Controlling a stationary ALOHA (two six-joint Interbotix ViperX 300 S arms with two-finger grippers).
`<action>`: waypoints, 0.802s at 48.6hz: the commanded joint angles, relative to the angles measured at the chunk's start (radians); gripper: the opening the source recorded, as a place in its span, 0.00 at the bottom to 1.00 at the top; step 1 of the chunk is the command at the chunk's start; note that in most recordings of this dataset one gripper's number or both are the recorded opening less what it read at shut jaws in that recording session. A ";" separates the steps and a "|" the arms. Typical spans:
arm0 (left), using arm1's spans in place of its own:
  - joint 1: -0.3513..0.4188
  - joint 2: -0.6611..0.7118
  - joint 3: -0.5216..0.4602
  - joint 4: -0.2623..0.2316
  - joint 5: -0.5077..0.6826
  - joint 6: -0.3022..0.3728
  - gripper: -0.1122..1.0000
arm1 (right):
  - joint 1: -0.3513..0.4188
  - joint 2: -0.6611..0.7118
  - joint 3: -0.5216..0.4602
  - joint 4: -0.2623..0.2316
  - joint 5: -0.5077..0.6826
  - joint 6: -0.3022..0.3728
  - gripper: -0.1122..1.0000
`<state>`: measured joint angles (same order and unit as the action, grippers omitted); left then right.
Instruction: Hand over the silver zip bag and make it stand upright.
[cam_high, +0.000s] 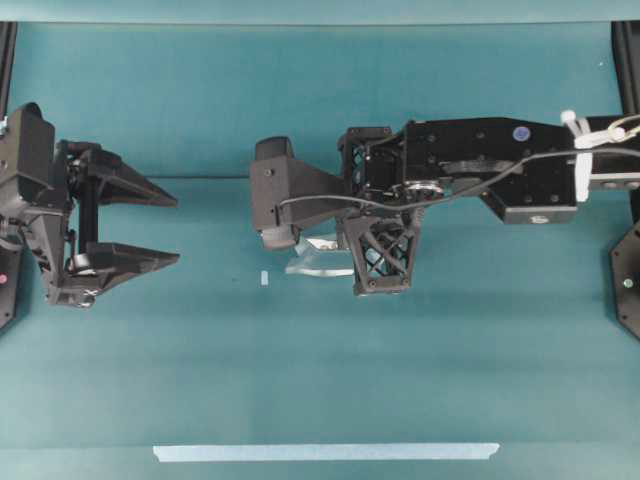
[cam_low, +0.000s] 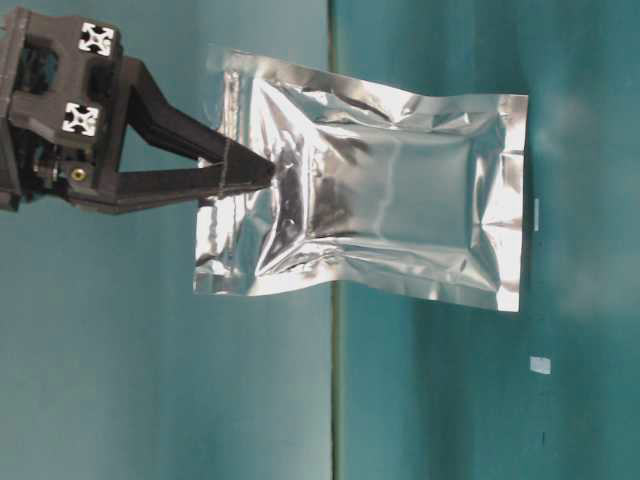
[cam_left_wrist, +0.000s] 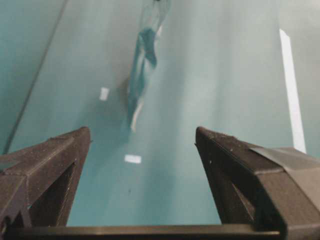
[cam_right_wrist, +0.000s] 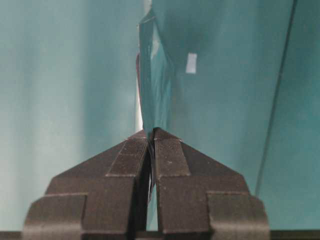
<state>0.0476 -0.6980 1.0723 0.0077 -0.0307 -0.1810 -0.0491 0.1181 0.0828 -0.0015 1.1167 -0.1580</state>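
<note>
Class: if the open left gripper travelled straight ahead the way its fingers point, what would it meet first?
Probably the silver zip bag, pinched by the right gripper. Ahead of the left gripper only table with small white scraps shows before it, though depth is unclear.

The counter (cam_high: 330, 370) is covered in plain teal material, with a faint seam line running across it in the overhead view. A long pale tape strip (cam_high: 325, 452) lies flat along its near edge. A small white scrap (cam_high: 264, 279) sits on the surface near the middle, and the left wrist view shows a second small white scrap (cam_left_wrist: 132, 159) lying apart from the first. The silver zip bag (cam_low: 370, 215) rests one short edge on the counter.
</note>
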 joint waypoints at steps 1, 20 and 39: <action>0.002 0.000 -0.011 0.002 -0.008 0.002 0.94 | 0.003 -0.005 -0.021 -0.003 -0.005 -0.014 0.14; 0.005 0.002 -0.006 0.003 -0.005 0.003 0.94 | 0.005 0.008 -0.037 -0.003 -0.003 -0.008 0.14; 0.006 0.009 0.006 0.003 -0.005 0.003 0.94 | 0.012 0.026 -0.067 -0.003 0.021 -0.006 0.14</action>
<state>0.0522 -0.6949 1.0861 0.0092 -0.0307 -0.1795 -0.0383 0.1565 0.0353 -0.0031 1.1367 -0.1611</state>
